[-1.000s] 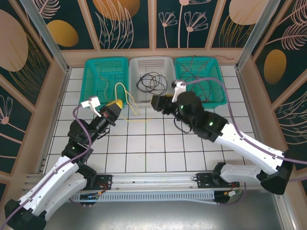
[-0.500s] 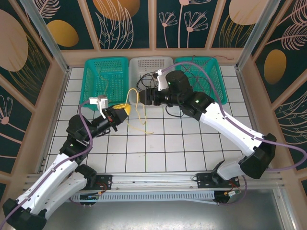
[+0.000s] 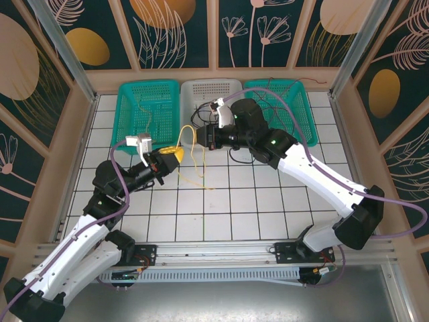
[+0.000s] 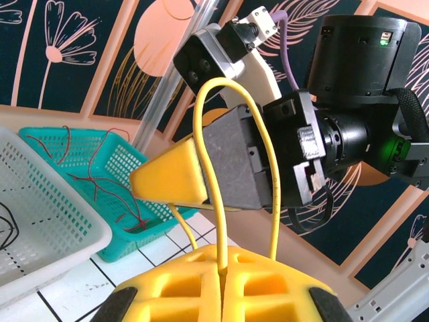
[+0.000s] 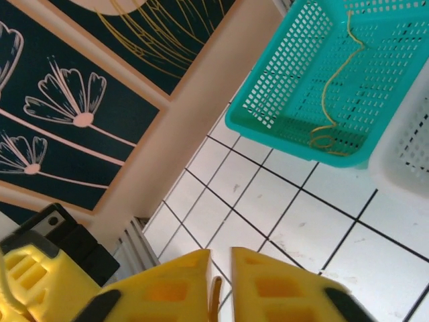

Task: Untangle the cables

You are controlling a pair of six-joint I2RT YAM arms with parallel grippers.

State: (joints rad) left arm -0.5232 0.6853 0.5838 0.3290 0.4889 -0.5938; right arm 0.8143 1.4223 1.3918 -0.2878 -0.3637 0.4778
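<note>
A yellow cable [image 3: 195, 161] hangs in a slack loop between both grippers above the tiles, its loose end trailing on the floor. My left gripper [image 3: 172, 155] is shut on it; in the left wrist view the jaws [image 4: 221, 268] pinch one strand while the cable [image 4: 274, 214] arches over the right gripper's yellow finger [image 4: 171, 180]. My right gripper [image 3: 201, 139] sits just right of the left one, closing on the yellow cable [image 5: 215, 294], which shows in the thin gap at its fingertips [image 5: 220, 253]. Black cables [image 3: 209, 115] lie in the white basket, red cables [image 3: 285, 107] in the right teal one.
Three baskets line the back wall: a left teal basket [image 3: 127, 100] holding a tan cable [image 5: 328, 94], a white basket [image 3: 211, 86], and a right teal basket [image 3: 305, 127]. Panelled walls enclose the tiled floor. The two wrists are very close together.
My right arm has shifted slightly left to the yellow cable beside the left gripper and is closing on it. The left gripper shifted slightly right, cable still held.
</note>
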